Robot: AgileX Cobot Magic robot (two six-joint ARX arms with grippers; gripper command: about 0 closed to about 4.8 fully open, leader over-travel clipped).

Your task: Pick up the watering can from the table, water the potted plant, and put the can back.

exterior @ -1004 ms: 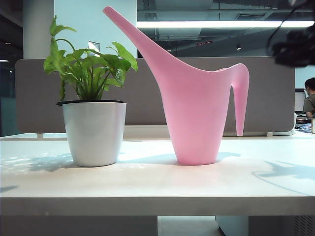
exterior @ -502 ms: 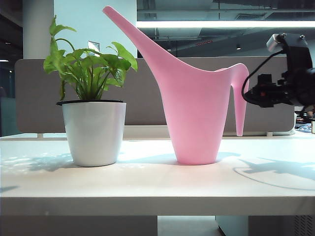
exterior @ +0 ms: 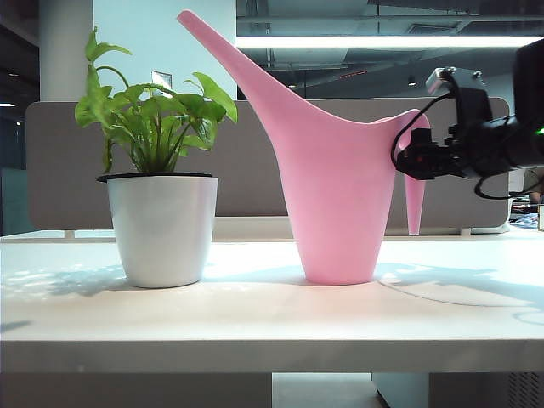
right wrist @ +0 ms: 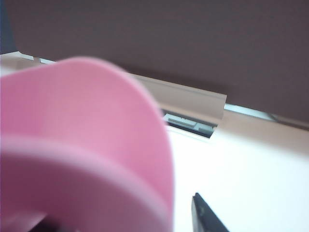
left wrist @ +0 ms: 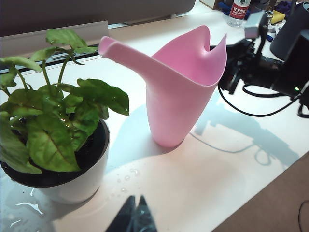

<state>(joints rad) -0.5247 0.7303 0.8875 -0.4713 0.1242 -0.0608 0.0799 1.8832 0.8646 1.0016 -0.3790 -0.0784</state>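
Note:
The pink watering can [exterior: 336, 195] stands upright on the white table [exterior: 255, 314], its spout pointing over the potted plant [exterior: 161, 221] to its left. My right gripper [exterior: 406, 158] is level with the can's curved handle, right at it, and open. In the right wrist view the blurred pink handle [right wrist: 82, 145] fills the space beside one dark fingertip [right wrist: 205, 217]; the other finger is hidden. My left gripper [left wrist: 137, 208] hangs shut over the table near the plant [left wrist: 53, 140] and the can [left wrist: 178, 92], holding nothing.
A grey partition panel [exterior: 246, 170] runs along the table's far edge. Water drops [left wrist: 125, 176] lie on the table beside the pot. A bottle [left wrist: 238, 9] and small clutter sit at the far corner. The right arm's cable [left wrist: 241, 108] loops beside the can.
My right gripper has come down from the upper right and moved left until it reaches the can's handle. The can, the plant and my left gripper have stayed where they were.

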